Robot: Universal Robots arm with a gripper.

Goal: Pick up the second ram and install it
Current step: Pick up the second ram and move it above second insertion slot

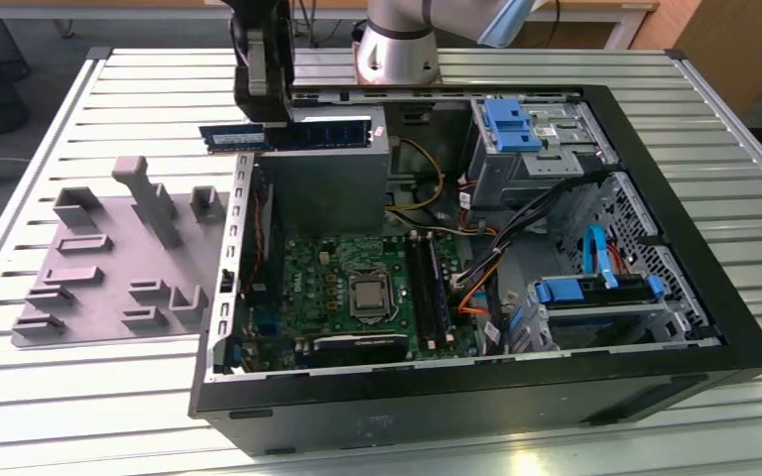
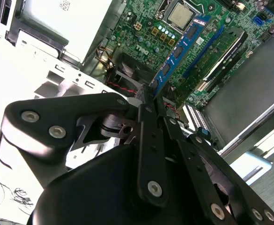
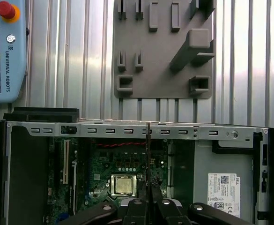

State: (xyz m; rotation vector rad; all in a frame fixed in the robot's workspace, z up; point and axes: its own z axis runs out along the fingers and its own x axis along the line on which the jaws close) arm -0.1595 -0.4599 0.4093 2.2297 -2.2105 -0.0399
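At the tip of your gripper (image 2: 151,96) the two fingers are pinched tight on the second ram (image 2: 181,44). In the second wrist view the blue-green stick pokes straight out from between them. It has dark chips on its side. In the exterior view the stick lies flat and level. The fingers grip it closer to the end on the exterior view's left, so the longer part hangs out to the exterior view's right.

The stick is up in the air. It touches only the fingers. It hangs just above the silver power box (image 1: 321,183) at the far end of the computer case (image 1: 698,327).

To do this step well, hold the stick level and don't let it tip. I think the free end could bump the power box or the case wall, so give them room. Turn the stick so its long edge runs the same way as the black slots (image 1: 424,283). Come straight down, not at a slant. Push gently and evenly on both ends.

Those slots sit lower down on the green board (image 1: 341,273), beside the square chip (image 1: 370,295), well apart from the stick.

Farther off, on the exterior view's left, the grey plate (image 1: 103,268) with its blocks rests on the table (image 1: 90,397).
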